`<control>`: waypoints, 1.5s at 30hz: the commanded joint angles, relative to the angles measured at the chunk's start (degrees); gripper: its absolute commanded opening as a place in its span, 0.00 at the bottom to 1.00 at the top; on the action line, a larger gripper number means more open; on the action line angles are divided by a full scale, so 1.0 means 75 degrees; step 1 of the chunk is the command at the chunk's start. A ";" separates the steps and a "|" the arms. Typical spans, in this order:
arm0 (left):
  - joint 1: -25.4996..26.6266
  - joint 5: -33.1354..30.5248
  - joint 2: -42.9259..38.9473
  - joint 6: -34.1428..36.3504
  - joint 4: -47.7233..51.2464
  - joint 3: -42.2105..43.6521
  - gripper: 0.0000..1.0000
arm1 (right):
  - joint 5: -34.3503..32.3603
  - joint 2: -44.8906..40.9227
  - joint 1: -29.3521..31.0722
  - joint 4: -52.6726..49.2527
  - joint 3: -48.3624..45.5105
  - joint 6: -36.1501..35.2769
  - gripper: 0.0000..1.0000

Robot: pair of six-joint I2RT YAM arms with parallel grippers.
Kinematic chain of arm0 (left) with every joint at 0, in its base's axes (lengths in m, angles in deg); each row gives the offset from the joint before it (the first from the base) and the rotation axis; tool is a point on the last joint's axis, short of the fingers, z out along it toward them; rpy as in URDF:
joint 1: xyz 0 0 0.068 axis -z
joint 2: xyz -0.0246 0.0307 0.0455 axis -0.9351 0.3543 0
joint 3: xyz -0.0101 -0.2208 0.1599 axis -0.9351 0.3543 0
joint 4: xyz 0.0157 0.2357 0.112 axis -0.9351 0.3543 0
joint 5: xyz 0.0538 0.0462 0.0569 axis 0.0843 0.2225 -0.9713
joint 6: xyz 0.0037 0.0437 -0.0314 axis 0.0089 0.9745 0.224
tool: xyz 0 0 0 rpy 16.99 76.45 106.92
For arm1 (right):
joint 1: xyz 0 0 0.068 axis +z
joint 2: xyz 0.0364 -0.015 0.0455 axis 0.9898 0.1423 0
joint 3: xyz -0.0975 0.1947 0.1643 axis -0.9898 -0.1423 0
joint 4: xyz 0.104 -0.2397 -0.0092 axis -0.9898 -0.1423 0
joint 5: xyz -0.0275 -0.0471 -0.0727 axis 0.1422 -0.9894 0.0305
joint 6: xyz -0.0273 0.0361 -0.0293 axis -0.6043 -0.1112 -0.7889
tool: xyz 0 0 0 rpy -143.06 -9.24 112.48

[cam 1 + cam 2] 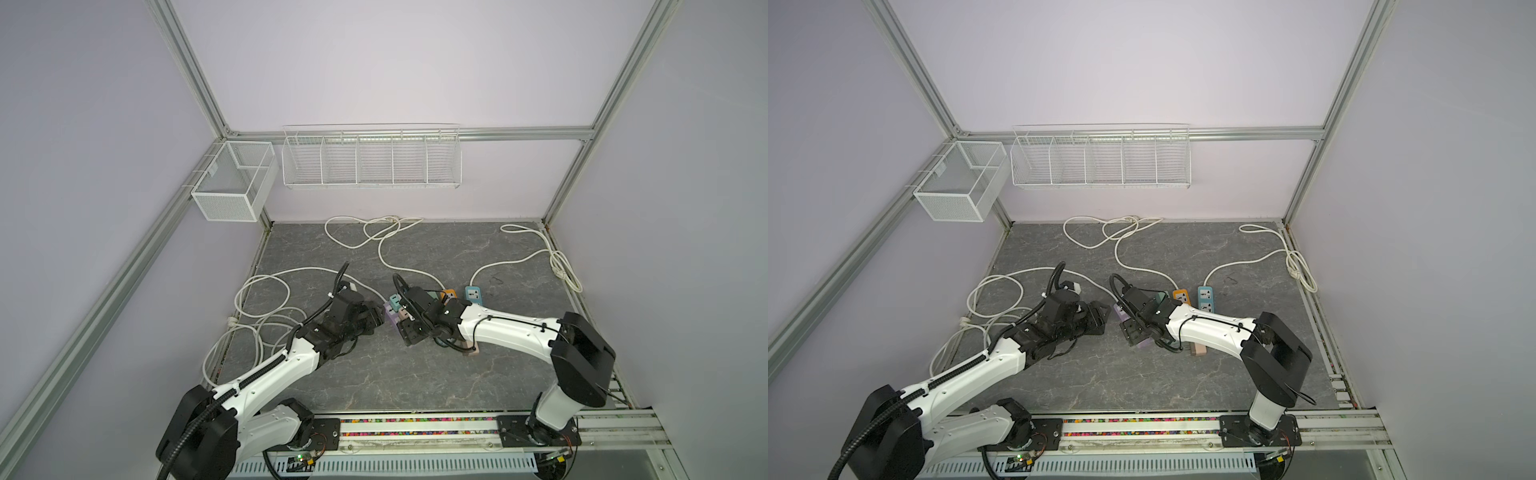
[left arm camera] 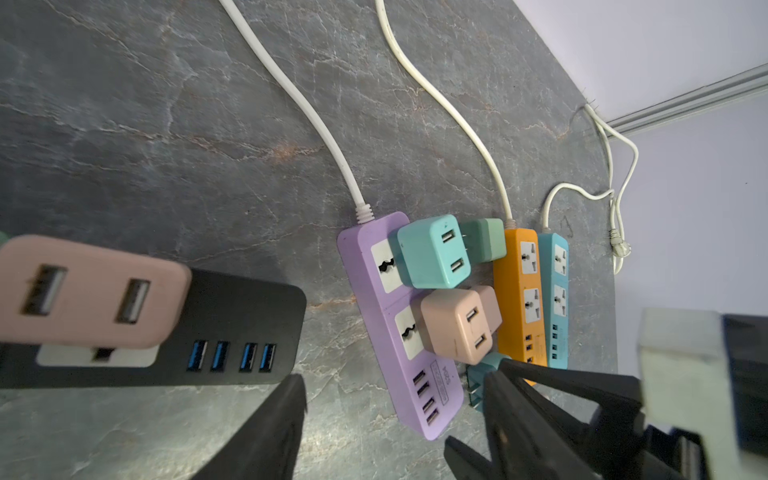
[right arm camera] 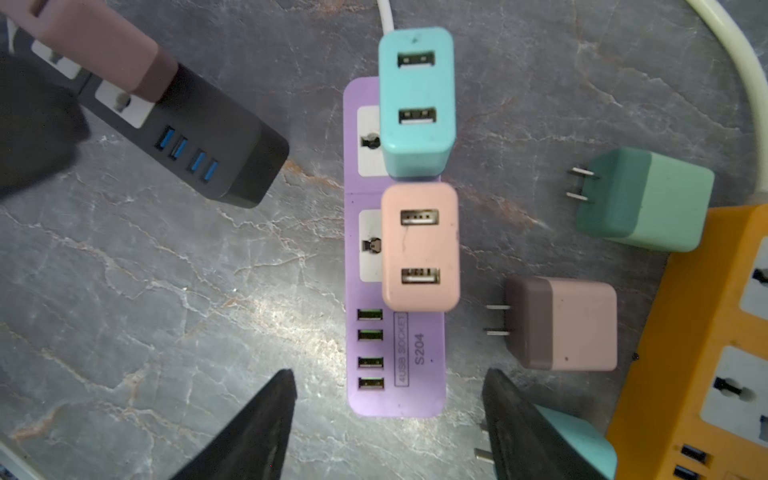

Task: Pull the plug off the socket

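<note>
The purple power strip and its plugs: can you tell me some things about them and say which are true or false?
1. A blue charger and a peach charger are plugged into the purple power strip. True.
2. The green charger is plugged in. False: it lies loose on the table, prongs bare.
3. The black power strip holds a pink charger. True.
4. The right gripper is shut. False: its jaws stand open, holding nothing.

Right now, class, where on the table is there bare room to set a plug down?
Bare: the table front, between the purple strip and the rail; also mid-back, between back cord loops and right cord. Crowded: around the purple strip, orange strip and loose plugs; cord coils fill the left.
</note>
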 commanded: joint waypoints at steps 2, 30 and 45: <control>-0.0040 0.0206 0.0474 -0.0126 -0.0538 -0.0037 0.67 | 0.0147 0.0105 -0.0150 -0.0263 0.0328 -0.0143 0.74; -0.0028 0.1162 0.3218 -0.0700 -0.2461 -0.0301 0.40 | 0.0417 0.1579 -0.0774 -0.0531 0.1654 -0.0684 0.56; 0.0019 0.1031 0.3200 -0.0684 -0.2453 0.0240 0.32 | 0.0556 0.2061 -0.0776 -0.0518 0.1843 -0.0768 0.48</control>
